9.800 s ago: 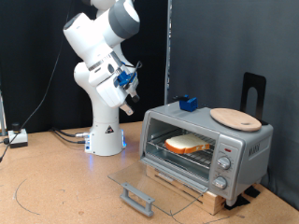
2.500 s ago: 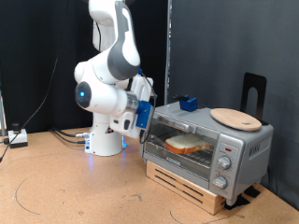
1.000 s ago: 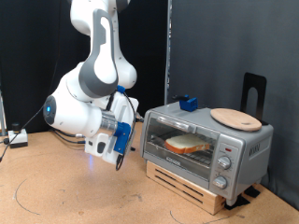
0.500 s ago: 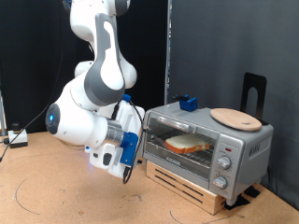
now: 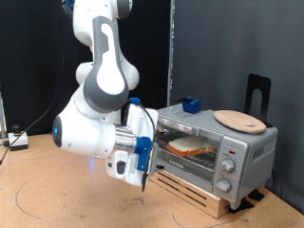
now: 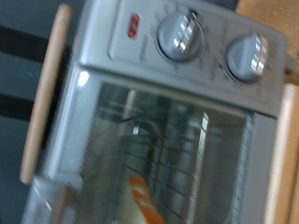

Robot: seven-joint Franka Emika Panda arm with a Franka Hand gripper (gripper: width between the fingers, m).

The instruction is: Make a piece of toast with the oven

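Observation:
The silver oven (image 5: 211,152) stands on a wooden pallet at the exterior view's right, with its glass door shut. The piece of toast (image 5: 190,145) lies on the rack inside, seen through the glass. My gripper (image 5: 142,180) hangs low just to the left of the oven's front, at the end of the white arm, pointing down and toward the oven. In the wrist view the oven (image 6: 159,121) fills the frame, blurred, with its handle (image 6: 45,93), two knobs (image 6: 180,35) and a sliver of toast (image 6: 140,198). My fingers do not show there.
A round wooden board (image 5: 239,120) and a small blue object (image 5: 192,104) lie on top of the oven. A black stand (image 5: 257,93) rises behind it. The wooden pallet (image 5: 190,190) lifts the oven off the brown table. Cables lie at the far left (image 5: 14,141).
The oven door, open and flat 9.8 s ago, is now shut. The arm has swung down and rightward, bringing the hand low beside the oven's front.

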